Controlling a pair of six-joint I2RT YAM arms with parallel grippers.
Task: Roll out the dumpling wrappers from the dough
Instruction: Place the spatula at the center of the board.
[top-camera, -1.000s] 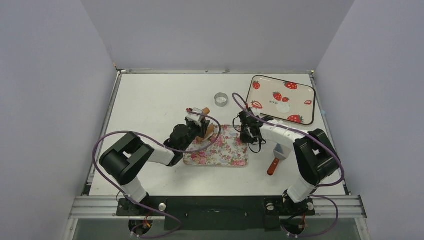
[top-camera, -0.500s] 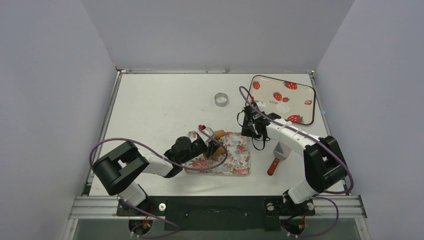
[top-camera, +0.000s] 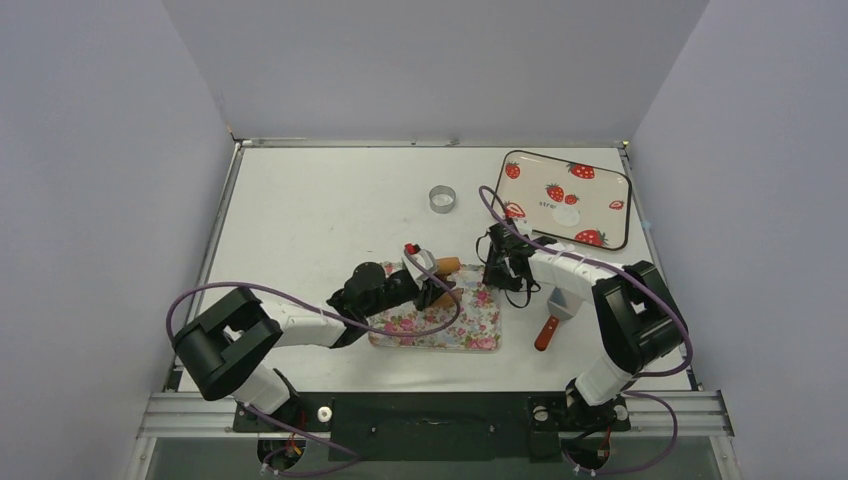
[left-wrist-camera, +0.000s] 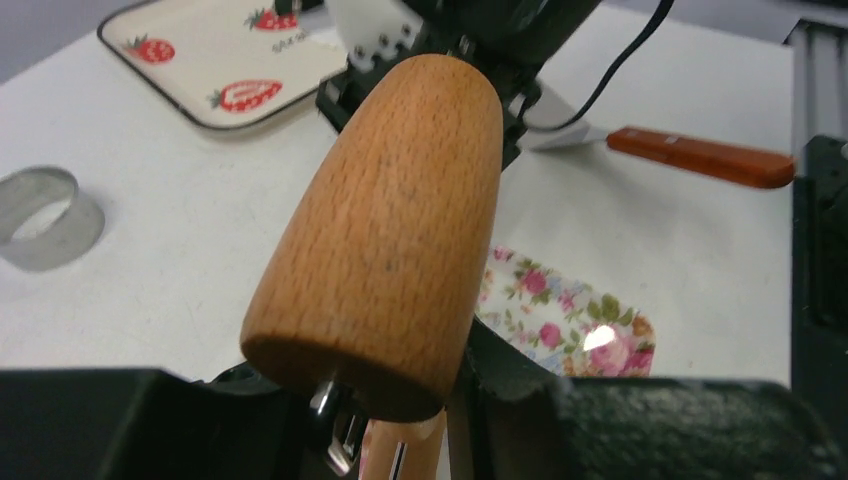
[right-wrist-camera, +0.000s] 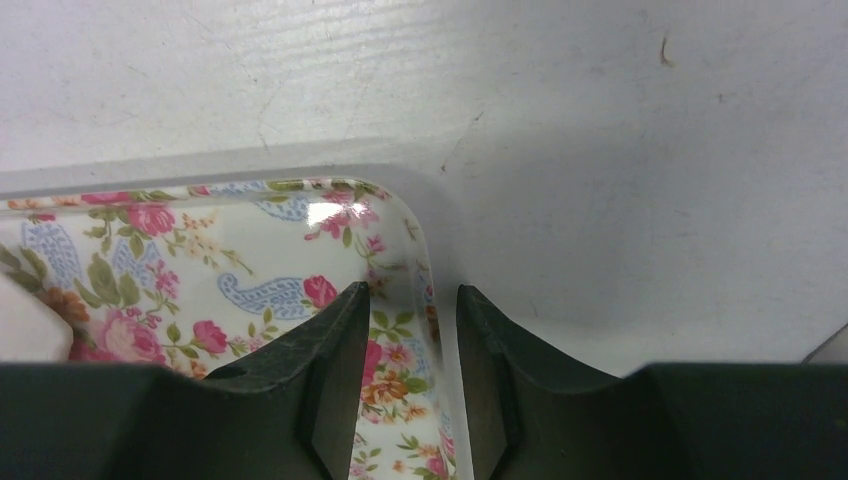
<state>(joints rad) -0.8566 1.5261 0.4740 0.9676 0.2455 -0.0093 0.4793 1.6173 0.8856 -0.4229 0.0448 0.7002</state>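
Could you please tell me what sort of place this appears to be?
Probably a robotics lab test cell staged for kitchen work: plain walls enclose a white table, a left arm and right arm are bolted at its near edge, and the props include a wooden roller and floral tray.

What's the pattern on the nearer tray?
Floral tray: pink roses, blue paisley on white. Best in right wrist view.

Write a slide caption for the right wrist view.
Right end effector straddles the floral tray's corner rim on the white table; whether it is clamped is unclear.
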